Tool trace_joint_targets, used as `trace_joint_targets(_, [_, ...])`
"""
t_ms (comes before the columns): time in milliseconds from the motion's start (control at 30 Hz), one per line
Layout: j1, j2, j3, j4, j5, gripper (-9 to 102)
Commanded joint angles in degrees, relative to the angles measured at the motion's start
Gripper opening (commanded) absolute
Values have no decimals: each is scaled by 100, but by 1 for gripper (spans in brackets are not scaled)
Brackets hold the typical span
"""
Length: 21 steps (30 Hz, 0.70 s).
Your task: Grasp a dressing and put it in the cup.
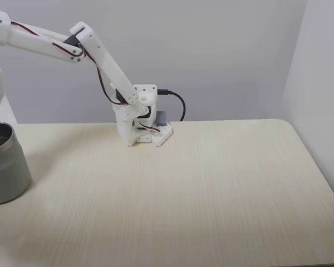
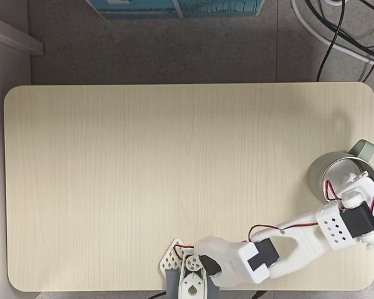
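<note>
Over the cup, at the tabletop's right edge in a fixed view from above: the arm's wrist end and the gripper [image 2: 359,182].
Gripper: hangs over the cup's opening; its fingers are hidden by the wrist housing, so I cannot tell whether they are apart or closed.
Cup [image 2: 327,174]: directly below the gripper, grey-green with a bare metal rim, upright on the tabletop [image 2: 174,174]; in a fixed view from the side it stands at the left edge [image 1: 5,167].
Dressing: cannot be made out in either view.
Arm [image 1: 100,58]: white, reaching from its base [image 1: 142,125] at the tabletop's rim out towards the cup.
Cables [image 2: 336,31]: on the floor beyond the tabletop, well apart from the gripper.
</note>
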Motion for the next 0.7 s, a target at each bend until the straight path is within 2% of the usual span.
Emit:
trace_joint_targets(0, [70,-316,211,202,-35,35])
trace_joint_targets(667, [-167,-299,387,193,185,34])
